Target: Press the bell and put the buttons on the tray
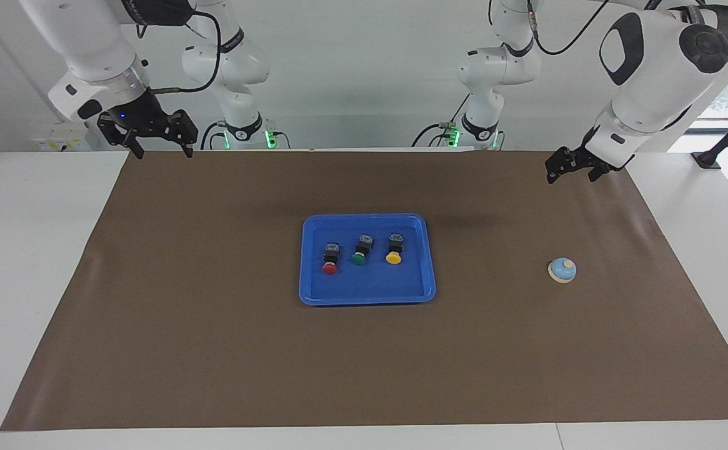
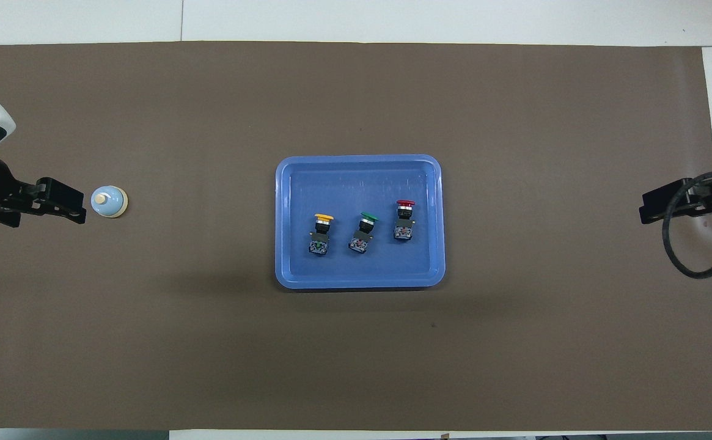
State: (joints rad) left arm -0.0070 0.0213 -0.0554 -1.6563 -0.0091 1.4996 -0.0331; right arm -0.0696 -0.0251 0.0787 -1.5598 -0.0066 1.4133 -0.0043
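In the tray (image 1: 429,262) lie all three buttons (image 1: 359,249), apparently placed; the bell (image 1: 562,270) sits apart; left hand (image 1: 573,170) and right hand (image 1: 159,142) hover wide, empty.

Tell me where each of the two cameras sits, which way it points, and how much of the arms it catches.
Facing view: high across the table, looking back at the robots; both arms show their bases and grippers but not their elbows, the right gripper and left gripper raised over the mat's two side ends.
Overhead view: high above the robots' end, looking steeply down; only the left gripper beside the bell and the right gripper show.
Shared: the tray holding the red, green and yellow buttons, the bell, the mat.
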